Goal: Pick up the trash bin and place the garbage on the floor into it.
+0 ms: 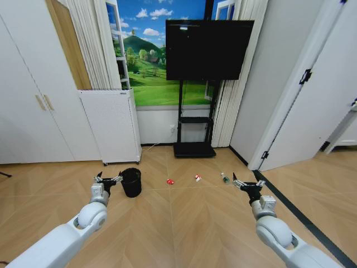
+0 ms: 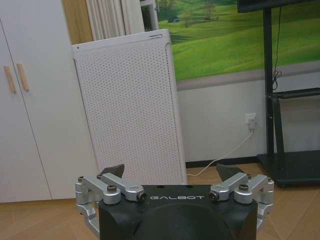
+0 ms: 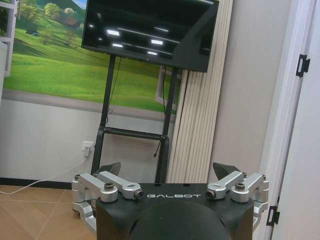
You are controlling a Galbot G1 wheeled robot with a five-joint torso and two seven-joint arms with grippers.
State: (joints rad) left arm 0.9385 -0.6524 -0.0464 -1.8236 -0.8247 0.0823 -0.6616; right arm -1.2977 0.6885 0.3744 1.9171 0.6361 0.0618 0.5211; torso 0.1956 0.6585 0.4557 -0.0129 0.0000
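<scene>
The trash bin (image 1: pixel 131 182), a small black mesh basket, stands on the wooden floor just right of my left gripper (image 1: pixel 108 180), which is open and held level beside it without touching. The garbage lies in a row to the right: a red wad (image 1: pixel 170 181), a red-and-white wrapper (image 1: pixel 197 178) and a clear bottle with a green label (image 1: pixel 225 178). My right gripper (image 1: pixel 246 184) is open, just right of the bottle and above the floor. In the wrist views both the left gripper (image 2: pixel 171 173) and the right gripper (image 3: pixel 169 170) show spread fingers with nothing between them.
A white perforated appliance (image 1: pixel 110 125) stands against the wall behind the bin. A black TV stand (image 1: pixel 194 146) with a dark screen sits at the back centre. White cupboards (image 1: pixel 33 106) are on the left, a white door (image 1: pixel 309 95) on the right. Open floor lies ahead.
</scene>
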